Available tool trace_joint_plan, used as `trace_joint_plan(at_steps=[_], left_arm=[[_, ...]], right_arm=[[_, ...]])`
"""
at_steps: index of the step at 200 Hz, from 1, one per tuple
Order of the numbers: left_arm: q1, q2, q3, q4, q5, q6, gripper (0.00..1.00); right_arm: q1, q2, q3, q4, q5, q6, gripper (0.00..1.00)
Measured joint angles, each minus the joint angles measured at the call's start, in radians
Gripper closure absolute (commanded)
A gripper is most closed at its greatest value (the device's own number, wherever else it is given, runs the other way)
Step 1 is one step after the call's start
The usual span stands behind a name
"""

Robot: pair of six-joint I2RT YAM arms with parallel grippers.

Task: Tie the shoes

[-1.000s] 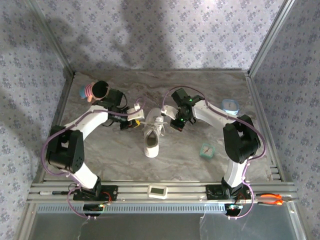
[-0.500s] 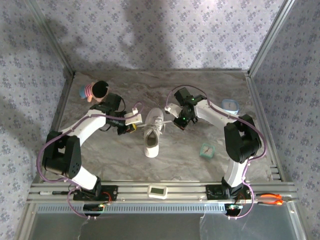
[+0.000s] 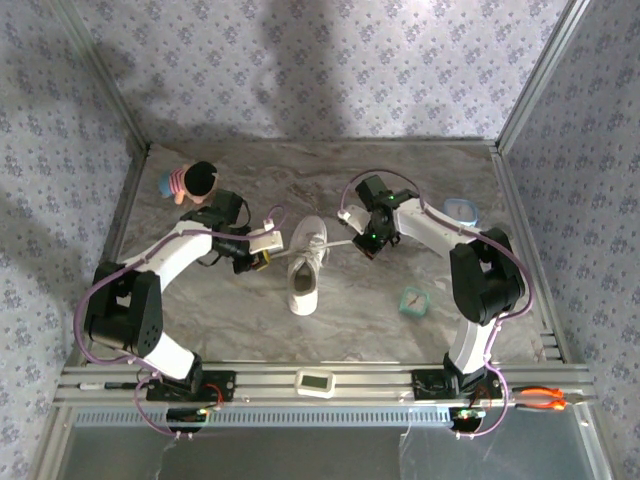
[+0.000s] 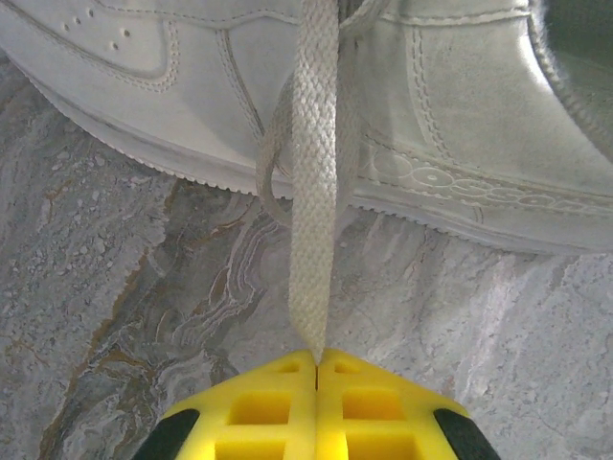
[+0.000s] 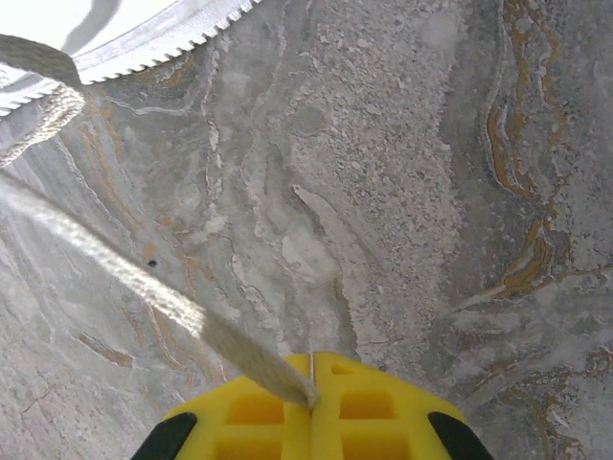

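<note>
At centre frame from above, the white sneaker [image 3: 303, 272] lies on the marble table [image 3: 350, 325] between both arms. Wrist close-ups reveal what the overhead cannot: the left gripper [image 4: 316, 359] and right gripper [image 5: 311, 372] are each pinched tight on a taut lace [image 4: 314, 192]. A pale blue tub [image 3: 460, 211] sits at right, its contents unclear.

sneaker [image 3: 304, 268]: centre | doll [image 3: 190, 181]: far-left | left gripper [image 4: 316, 360]: sneaker's left | right gripper [image 5: 312, 364]: sneaker's right

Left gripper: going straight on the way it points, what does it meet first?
Probably the marble table top: the left gripper, shut on the lace, points steeply down at it. Depth unclear.
</note>
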State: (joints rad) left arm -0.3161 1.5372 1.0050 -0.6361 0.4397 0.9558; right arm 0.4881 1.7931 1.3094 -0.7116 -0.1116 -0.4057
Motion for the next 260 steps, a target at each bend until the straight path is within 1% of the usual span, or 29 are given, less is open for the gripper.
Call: trace_joint_plan(at_steps=[19, 32, 37, 48, 60, 75, 83, 108, 127, 140, 154, 168, 186, 214, 216, 218, 219, 221, 222, 224, 228, 248, 260], left_arm=[[0.0, 0.0, 0.0, 0.0, 0.0, -0.005, 1.0], [0.0, -0.001, -0.002, 0.001, 0.0, -0.008, 1.0], [0.0, -0.003, -0.005, 0.001, 0.0, -0.012, 0.95], [0.0, -0.01, -0.014, 0.001, 0.0, -0.015, 0.77], [0.0, -0.025, -0.03, 0.008, 0.006, -0.024, 0.66], [0.0, -0.073, -0.075, 0.039, 0.026, -0.024, 0.52], [0.003, -0.11, -0.104, 0.06, 0.038, -0.031, 0.49], [0.027, -0.208, -0.146, 0.105, 0.069, -0.069, 0.47], [0.066, -0.236, -0.145, 0.14, 0.094, -0.113, 0.48], [0.091, -0.238, -0.138, 0.159, 0.104, -0.186, 0.48], [0.113, -0.228, -0.115, 0.172, 0.106, -0.303, 0.46], [0.126, -0.207, -0.077, 0.179, 0.102, -0.427, 0.46], [0.132, -0.174, -0.034, 0.191, 0.082, -0.58, 0.45], [0.146, -0.167, -0.031, 0.204, 0.05, -0.773, 0.41], [0.148, -0.167, -0.031, 0.207, 0.047, -0.784, 0.4], [0.15, -0.169, -0.033, 0.211, 0.045, -0.796, 0.36], [0.151, -0.169, -0.034, 0.214, 0.044, -0.8, 0.3], [0.153, -0.17, -0.035, 0.218, 0.043, -0.81, 0.1], [0.154, -0.171, -0.036, 0.219, 0.043, -0.813, 0.05], [0.156, -0.174, -0.039, 0.224, 0.04, -0.817, 0.02], [0.16, -0.178, -0.045, 0.232, 0.037, -0.842, 0.01], [0.182, -0.238, -0.09, 0.253, 0.011, -0.898, 0.0], [0.19, -0.291, -0.115, 0.268, -0.033, -0.929, 0.0]], right_arm=[[-0.002, 0.0, 0.0, 0.0, 0.0, 0.008, 0.96], [-0.002, 0.0, 0.0, 0.0, 0.0, 0.014, 0.9], [-0.002, 0.0, 0.0, 0.0, -0.001, 0.021, 0.85], [-0.002, 0.0, 0.0, 0.0, -0.001, 0.026, 0.72], [-0.003, 0.0, 0.0, 0.001, -0.006, 0.038, 0.59], [-0.006, 0.0, 0.0, 0.002, -0.023, 0.066, 0.54], [-0.009, -0.002, 0.0, 0.003, -0.033, 0.075, 0.52], [-0.031, -0.046, -0.021, 0.02, -0.069, 0.13, 0.5], [-0.055, -0.106, -0.045, 0.044, -0.092, 0.239, 0.5], [-0.065, -0.147, -0.066, 0.08, -0.114, 0.342, 0.51], [-0.06, -0.189, -0.119, 0.152, -0.133, 0.465, 0.53], [-0.029, -0.214, -0.177, 0.212, -0.146, 0.6, 0.55], [0.046, -0.216, -0.243, 0.29, -0.15, 0.768, 0.55], [0.168, -0.203, -0.296, 0.385, -0.147, 0.946, 0.56], [0.176, -0.2, -0.298, 0.391, -0.147, 0.958, 0.56], [0.185, -0.197, -0.299, 0.399, -0.147, 0.97, 0.57], [0.187, -0.196, -0.299, 0.401, -0.146, 0.973, 0.57], [0.193, -0.194, -0.3, 0.407, -0.146, 0.983, 0.57], [0.196, -0.193, -0.3, 0.409, -0.146, 0.987, 0.57], [0.203, -0.19, -0.302, 0.416, -0.145, 1.0, 0.57], [0.212, -0.186, -0.304, 0.428, -0.143, 1.019, 0.58], [0.226, -0.177, -0.341, 0.485, -0.124, 1.128, 0.59], [0.223, -0.177, -0.369, 0.507, -0.105, 1.183, 0.61]])
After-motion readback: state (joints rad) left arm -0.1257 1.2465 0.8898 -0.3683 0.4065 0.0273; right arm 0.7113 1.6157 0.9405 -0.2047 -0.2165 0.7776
